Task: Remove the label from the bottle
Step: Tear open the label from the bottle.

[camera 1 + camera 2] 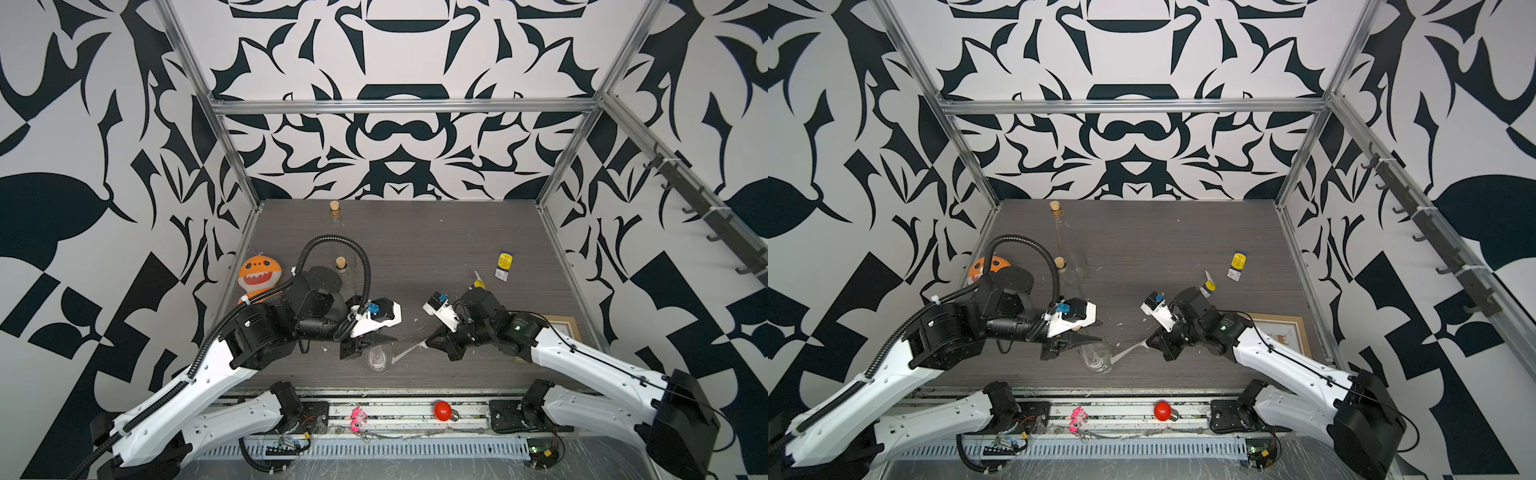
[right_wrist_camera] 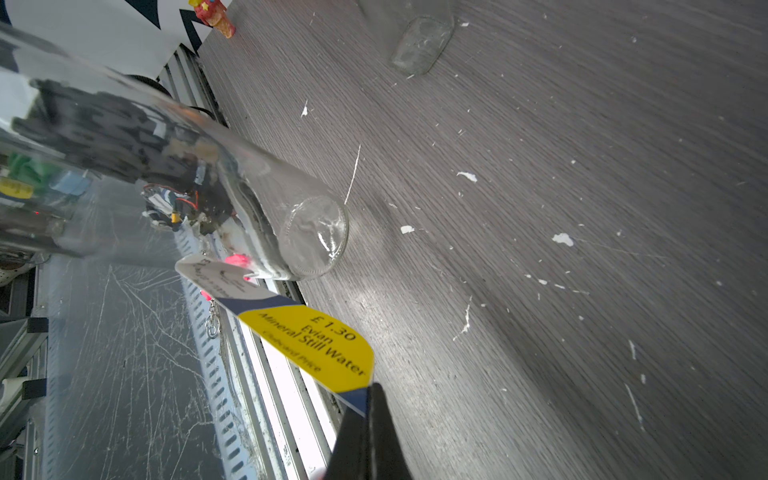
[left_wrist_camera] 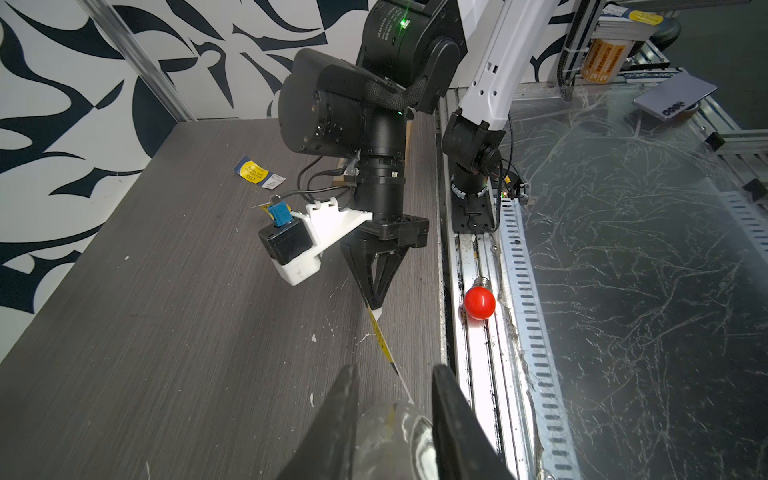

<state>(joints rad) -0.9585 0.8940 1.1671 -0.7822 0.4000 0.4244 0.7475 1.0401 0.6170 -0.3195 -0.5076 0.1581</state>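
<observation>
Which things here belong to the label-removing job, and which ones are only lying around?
Job: clear bottle, held by the left gripper; its yellow label, pinched by the right gripper.

Lying about: orange plush, far corked bottle, nearer corked bottle, loose label, red bulb, pink toy, picture frame.

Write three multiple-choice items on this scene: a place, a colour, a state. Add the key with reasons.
1. The red bulb lies: A hanging from the wall; B on the front rail; C inside a box.
2. The label has a price panel that is: A yellow; B green; C red.
3. The left gripper is: A open and empty; B shut on the label; C shut on the bottle.

B, it rests on the rail in both top views; A, the right wrist view shows the yellow panel; C, its jaws clasp the glass in the left wrist view.
</observation>
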